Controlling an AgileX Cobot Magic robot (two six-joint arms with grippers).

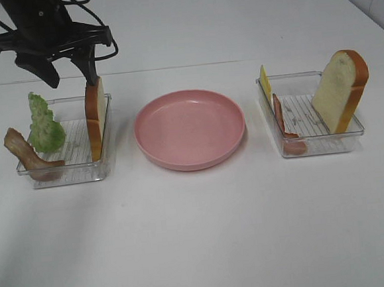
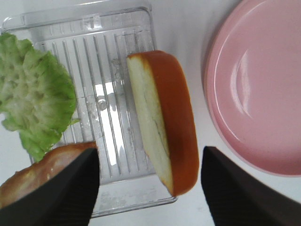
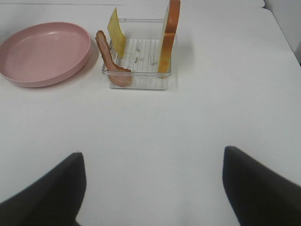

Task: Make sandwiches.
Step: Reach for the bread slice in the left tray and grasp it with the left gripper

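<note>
Bread (image 2: 164,122) stands on edge at the 3 o'clock wall of the tray (image 1: 75,174), 9 o'clock of the plate (image 1: 189,127). Left jaws hang wide over it: descend centred, squeeze faces gently. Right jaws wide, empty.

Place: lab-style robot test bench
Signs: bare white table (image 1: 200,242), toy food (image 1: 339,92) in clear trays (image 1: 71,174), black robot arm (image 1: 39,22)

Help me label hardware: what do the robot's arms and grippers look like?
Both are black. The left gripper has a wide crossbar with two tapered fingers and black cables looping beside it. The right gripper shows only two dark wedge-shaped fingers.
</note>
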